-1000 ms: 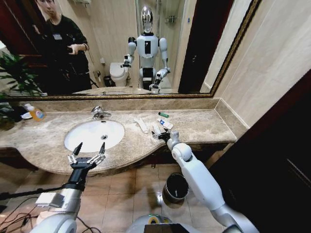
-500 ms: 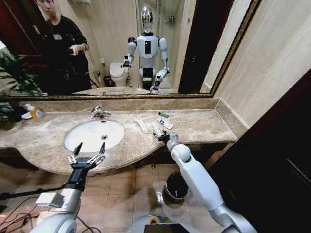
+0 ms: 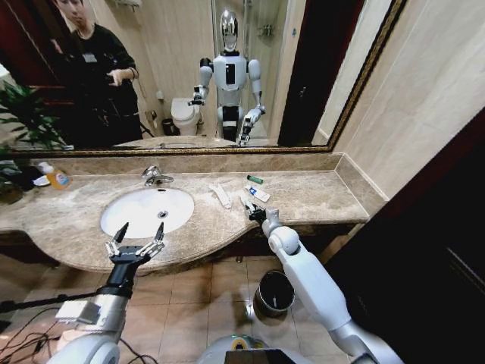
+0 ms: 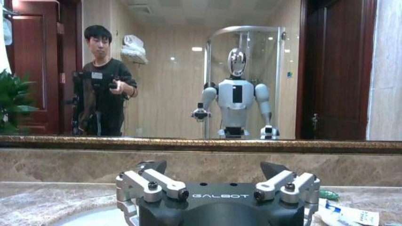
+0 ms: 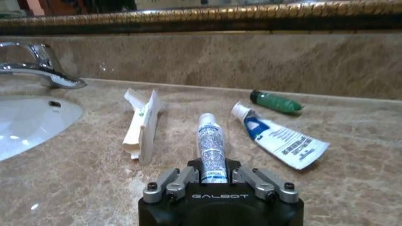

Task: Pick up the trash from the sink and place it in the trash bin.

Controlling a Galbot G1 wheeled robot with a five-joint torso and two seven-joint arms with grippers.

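1. The right hand (image 5: 212, 181) has slid a bit farther over the tabletop (image 3: 318, 193) than it was a moment ago. Now its fingers sit close on both sides of a small white tube (image 5: 211, 147).
2. The tube lies flat on the tabletop, right of the sink (image 3: 146, 210). It points away from the hand.
3. I think the hand is closed on the tube, so this bit of trash is ready to be lifted.
4. More trash lies just past it: a folded white sachet (image 5: 142, 126) to the left, a blue-and-white packet (image 5: 279, 138) to the right, and a little green piece (image 5: 276, 102) behind the packet.
5. The left hand (image 3: 136, 240) has not moved. It waits near the front of the sink with fingers wide apart.
6. The trash bin (image 3: 274, 293) stands on the floor, under the right arm.
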